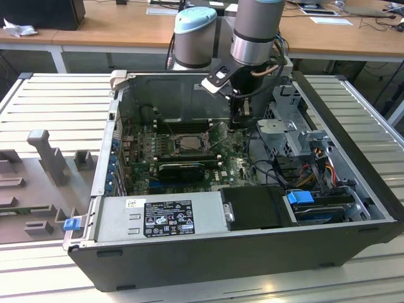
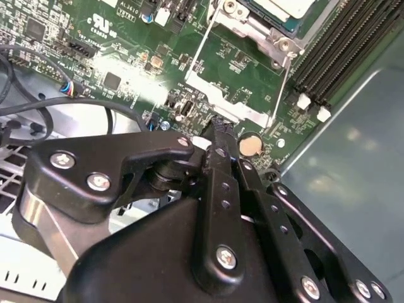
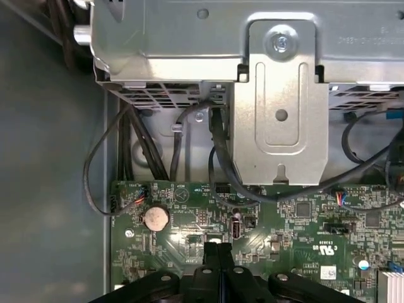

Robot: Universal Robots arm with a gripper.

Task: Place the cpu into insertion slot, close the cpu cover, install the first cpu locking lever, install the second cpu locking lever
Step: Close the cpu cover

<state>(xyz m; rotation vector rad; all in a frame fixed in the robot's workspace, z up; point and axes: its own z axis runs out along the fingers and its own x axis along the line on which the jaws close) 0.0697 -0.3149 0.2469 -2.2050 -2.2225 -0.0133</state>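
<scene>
Exterior view: my gripper (image 1: 238, 120) hung inside the open PC case (image 1: 208, 252), just beside the insertion slot (image 1: 188, 142). Second wrist view: gripper clenched on nothing, tips right by the free edge of the tilted-up cpu cover (image 2: 227, 104). The cpu (image 2: 278, 5) sat in the slot. First wrist view: closed tips over the motherboard (image 3: 290, 227), near a coin battery (image 3: 156, 218).
</scene>
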